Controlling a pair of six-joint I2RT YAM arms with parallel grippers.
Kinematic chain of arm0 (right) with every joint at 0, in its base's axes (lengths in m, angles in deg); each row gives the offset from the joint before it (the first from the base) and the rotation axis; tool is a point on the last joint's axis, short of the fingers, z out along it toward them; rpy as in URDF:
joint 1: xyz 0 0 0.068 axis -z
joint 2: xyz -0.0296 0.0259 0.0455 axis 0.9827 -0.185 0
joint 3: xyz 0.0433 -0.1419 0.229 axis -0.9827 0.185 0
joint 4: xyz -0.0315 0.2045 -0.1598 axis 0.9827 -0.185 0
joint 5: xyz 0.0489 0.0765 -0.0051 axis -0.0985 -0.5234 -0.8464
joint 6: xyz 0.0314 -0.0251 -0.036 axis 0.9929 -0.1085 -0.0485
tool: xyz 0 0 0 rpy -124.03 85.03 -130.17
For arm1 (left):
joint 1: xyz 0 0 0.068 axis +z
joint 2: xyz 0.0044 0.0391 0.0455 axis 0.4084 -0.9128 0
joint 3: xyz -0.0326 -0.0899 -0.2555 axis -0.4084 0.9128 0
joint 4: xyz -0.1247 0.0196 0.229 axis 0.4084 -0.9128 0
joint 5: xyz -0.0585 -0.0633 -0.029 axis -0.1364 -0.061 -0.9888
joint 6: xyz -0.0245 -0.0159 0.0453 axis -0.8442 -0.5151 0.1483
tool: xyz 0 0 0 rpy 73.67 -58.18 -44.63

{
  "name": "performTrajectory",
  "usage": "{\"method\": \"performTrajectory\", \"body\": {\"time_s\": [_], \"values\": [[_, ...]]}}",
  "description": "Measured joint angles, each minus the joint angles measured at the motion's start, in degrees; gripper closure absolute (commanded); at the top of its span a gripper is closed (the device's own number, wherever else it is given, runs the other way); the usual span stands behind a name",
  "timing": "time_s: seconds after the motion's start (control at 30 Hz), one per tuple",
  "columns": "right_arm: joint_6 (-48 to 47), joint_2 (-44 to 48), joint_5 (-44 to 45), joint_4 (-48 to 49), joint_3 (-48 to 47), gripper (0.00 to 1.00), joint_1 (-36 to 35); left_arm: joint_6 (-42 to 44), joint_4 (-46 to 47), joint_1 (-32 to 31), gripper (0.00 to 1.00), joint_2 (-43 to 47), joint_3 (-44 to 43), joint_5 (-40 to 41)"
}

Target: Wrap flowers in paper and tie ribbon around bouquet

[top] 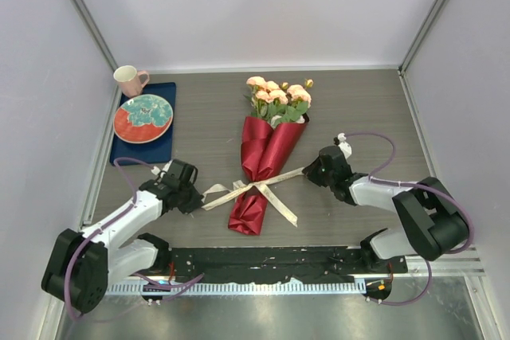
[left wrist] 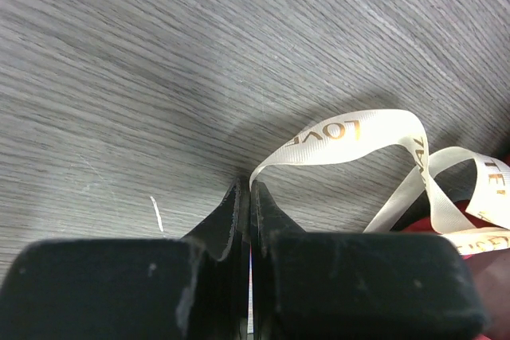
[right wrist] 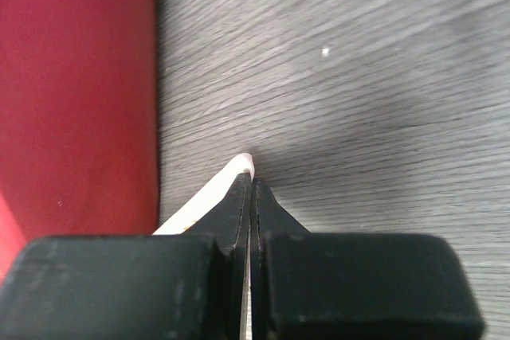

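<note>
I see a grey wood-grain table. Far left: a dark blue tray sits flat on it. A pink mug stands at the tray's far-left corner; I can't tell if it's on the tray or the tabletop. Centre: the bouquet lies down, roses toward the far side, red paper tail toward the near edge. A cream ribbon crosses the wrap low down, with ends and a loop trailing on the tabletop either side.

Bright even light, soft shadows, slight wrist-view blur.
</note>
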Motion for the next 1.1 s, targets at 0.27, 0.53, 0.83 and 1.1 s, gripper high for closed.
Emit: {"method": "performTrajectory", "body": {"time_s": [0.27, 0.53, 0.83, 1.1], "values": [[4.6, -0.9, -1.4, 5.9, 3.3, 1.00, 4.4, -1.8, -0.3, 0.8, 1.00, 0.1, 0.0, 0.3], [7.5, 2.3, -2.4, 6.2, 6.3, 1.00, 8.7, -3.0, -0.5, 4.3, 1.00, 4.8, 1.0, 0.4], [11.4, 4.7, -7.1, 8.2, 10.3, 1.00, 15.5, -3.1, -0.4, 6.8, 1.00, 6.0, 1.4, -1.4], [12.7, 7.4, -16.2, 9.1, 13.9, 1.00, 25.4, -3.6, 0.3, 7.7, 1.00, 7.3, 1.4, -3.5]]}}
